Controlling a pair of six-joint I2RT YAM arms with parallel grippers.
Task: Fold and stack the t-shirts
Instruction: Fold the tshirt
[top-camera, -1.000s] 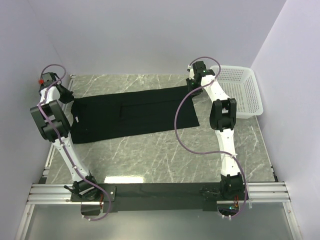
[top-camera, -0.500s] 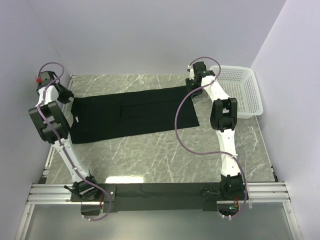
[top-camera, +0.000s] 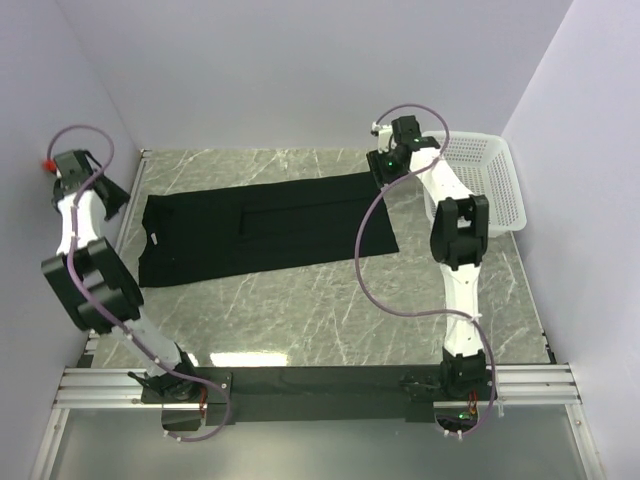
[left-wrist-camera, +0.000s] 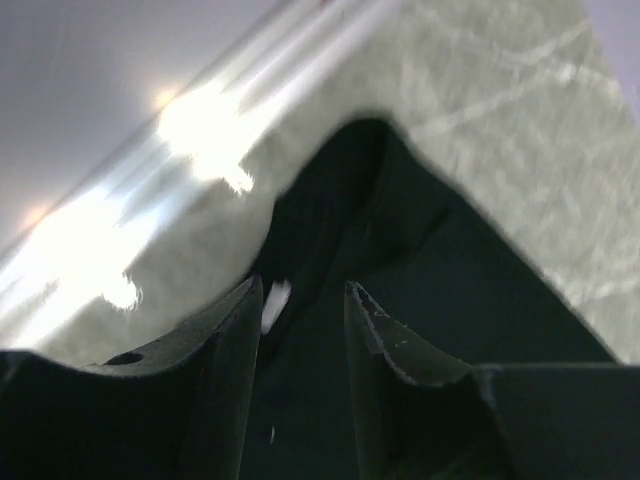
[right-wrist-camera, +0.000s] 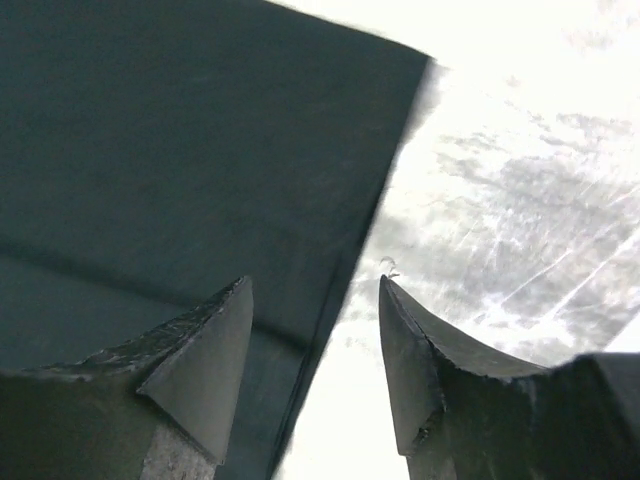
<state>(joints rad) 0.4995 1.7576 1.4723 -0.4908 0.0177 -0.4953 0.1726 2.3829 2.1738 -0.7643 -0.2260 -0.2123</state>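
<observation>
Both arms have drawn back from the shirt's ends, the left swung out toward the wall and the right lifted over the hem corner. Left pincer (left-wrist-camera: 300, 290) stands narrowly parted and right pincer (right-wrist-camera: 315, 285) wider, neither holding cloth. Black t-shirt (top-camera: 260, 225) lies flat as a long strip across the far counter (top-camera: 300, 310), collar left, hem right, near the white basket (top-camera: 480, 185). Lengthwise fold looks laid and released. Next move likely calls for a fresh pinch at one end to fold crosswise.

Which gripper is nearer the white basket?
The right gripper, at the t-shirt hem beside the basket; the left gripper is at the far collar end.
</observation>
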